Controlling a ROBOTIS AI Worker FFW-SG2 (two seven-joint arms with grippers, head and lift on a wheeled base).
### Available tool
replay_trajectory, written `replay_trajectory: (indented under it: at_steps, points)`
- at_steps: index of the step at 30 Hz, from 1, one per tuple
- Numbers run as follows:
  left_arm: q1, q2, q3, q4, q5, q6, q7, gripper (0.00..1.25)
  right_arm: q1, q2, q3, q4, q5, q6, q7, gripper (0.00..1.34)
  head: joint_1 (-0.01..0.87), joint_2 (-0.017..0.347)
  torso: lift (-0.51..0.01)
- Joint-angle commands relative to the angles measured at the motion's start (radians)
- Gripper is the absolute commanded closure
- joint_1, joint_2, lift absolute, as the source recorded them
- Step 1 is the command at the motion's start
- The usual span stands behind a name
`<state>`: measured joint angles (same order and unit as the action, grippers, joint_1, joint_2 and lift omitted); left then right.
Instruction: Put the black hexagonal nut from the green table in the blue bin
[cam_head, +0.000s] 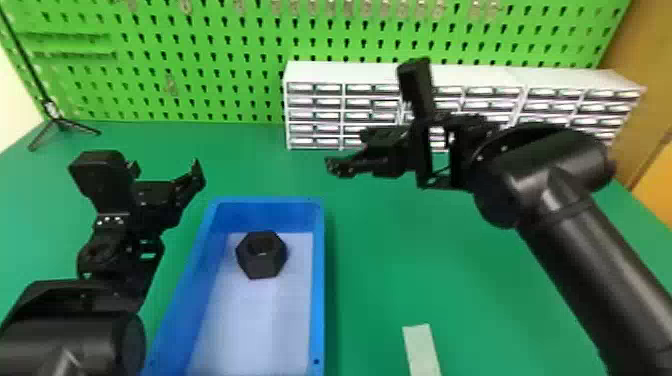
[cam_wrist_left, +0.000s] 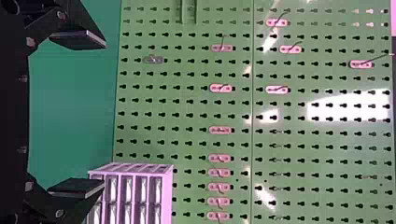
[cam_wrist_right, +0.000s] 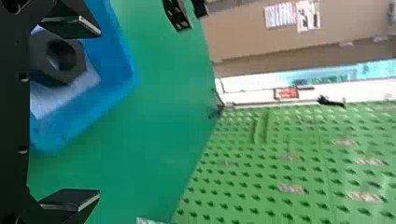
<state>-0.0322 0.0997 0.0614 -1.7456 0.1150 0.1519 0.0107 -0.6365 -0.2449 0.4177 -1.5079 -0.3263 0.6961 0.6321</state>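
The black hexagonal nut (cam_head: 261, 254) lies on the pale floor of the blue bin (cam_head: 318, 280), toward its far end. My left gripper (cam_head: 165, 167) stands open beyond the bin's left side, above the green table (cam_head: 390, 240). Up and to the right of the bin is my right gripper (cam_head: 332, 165), clear of the nut. In the left wrist view my left gripper (cam_wrist_left: 77, 114) has its fingers wide apart with nothing between them. The right wrist view has my right gripper (cam_wrist_right: 70, 121) open too, with the nut (cam_wrist_right: 58, 57) in the bin (cam_wrist_right: 116, 56) farther off.
A white drawer cabinet (cam_head: 315, 72) stands along the table's back, behind my right gripper. Behind it rises a green pegboard (cam_head: 225, 65). A pale strip (cam_head: 421, 350) lies on the table right of the bin. A black tripod stand (cam_head: 60, 122) is at the back left.
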Motion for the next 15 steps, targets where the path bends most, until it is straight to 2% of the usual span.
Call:
replay_trajectory:
  at_steps: [1,9,15]
  points:
    - [0.0,0.0,0.002,0.0,0.002,0.0,0.0,0.22,0.006,0.013,-0.088,-0.015,0.036,0.0,0.0,0.1,0.686,0.028,-0.096]
    - [-0.002,0.0,0.002,-0.002,0.002,0.0,-0.001,0.22,0.027,0.041,-0.227,-0.021,0.092,-0.026,-0.006,0.1,0.686,0.028,-0.096]
    - [-0.002,0.0,0.005,-0.003,0.002,0.0,-0.001,0.22,0.06,0.062,-0.318,-0.021,0.092,-0.072,-0.094,0.1,0.686,0.028,-0.096]
